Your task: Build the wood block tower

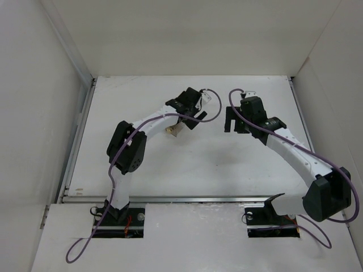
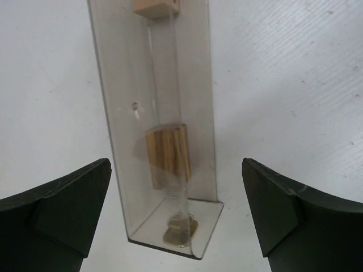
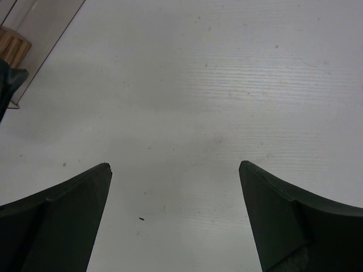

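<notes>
In the left wrist view, light-tan wooden blocks (image 2: 167, 154) forming a short column show through a long clear plastic box (image 2: 122, 113). Another tan block (image 2: 156, 7) shows at the top edge and a small tan piece (image 2: 180, 229) at the box's near end. My left gripper (image 2: 176, 162) is open, its jaws standing apart on either side of the box's near end without touching it. In the top view it (image 1: 186, 120) hovers over the box and blocks (image 1: 172, 131). My right gripper (image 1: 231, 126) (image 3: 174, 164) is open and empty over bare table, to the right of them.
The white table (image 1: 187, 170) is walled at the left, back and right. The right wrist view catches a corner of the clear box (image 3: 42, 25) and a wood block (image 3: 12, 48) at its top left. A metal rail (image 1: 187, 199) runs along the table's near edge.
</notes>
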